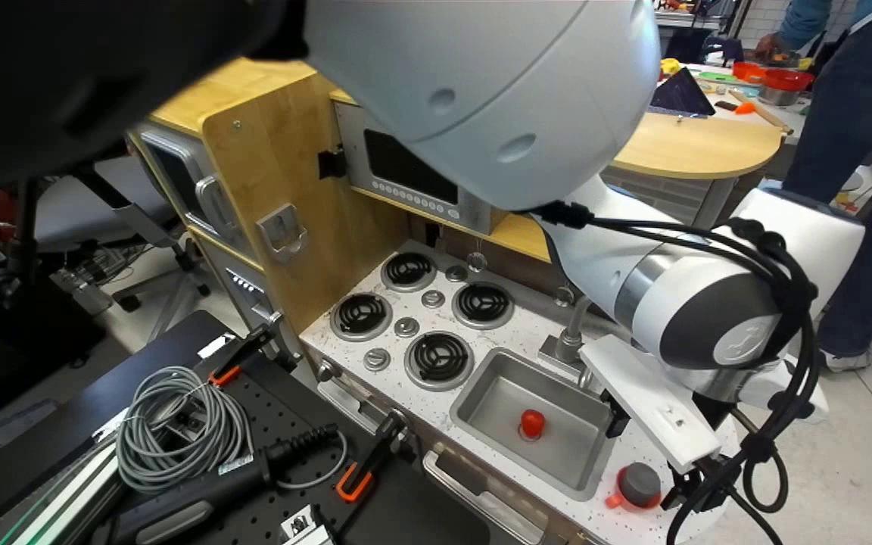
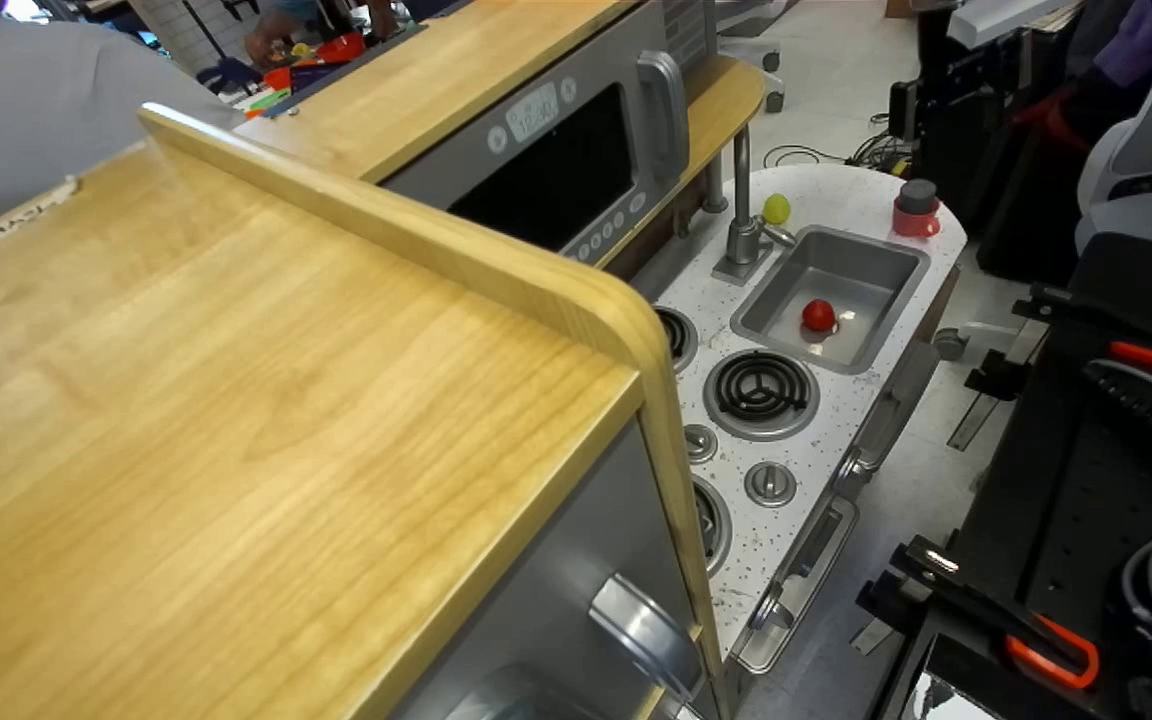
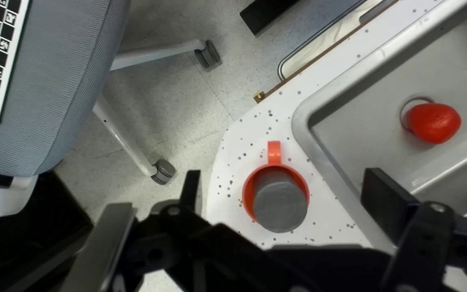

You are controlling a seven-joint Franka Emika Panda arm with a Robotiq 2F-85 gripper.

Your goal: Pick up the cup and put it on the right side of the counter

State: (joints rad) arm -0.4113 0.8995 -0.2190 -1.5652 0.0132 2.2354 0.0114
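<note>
The cup is a red-orange cup with a handle and a dark grey cylinder inside it. It stands upright on the rounded end of the white counter (image 1: 527, 329), beside the sink, in both exterior views, as cup (image 1: 615, 501) and as cup (image 2: 916, 218). In the wrist view the cup (image 3: 249, 192) has its handle pointing up the picture. My gripper (image 3: 282, 190) is open and empty. Its fingers lie to either side of the cup in the wrist view, and it hangs above the cup without touching it. In an exterior view my gripper (image 1: 649, 454) is partly hidden by the camera mount and cables.
The grey sink (image 2: 921, 265) holds a red round object (image 3: 434, 123). A faucet (image 1: 572, 333) rises behind the sink. A yellow-green ball (image 2: 776, 208) sits near it. Burners (image 1: 440, 359) lie on the far part. A chair (image 3: 55, 73) stands past the counter's edge.
</note>
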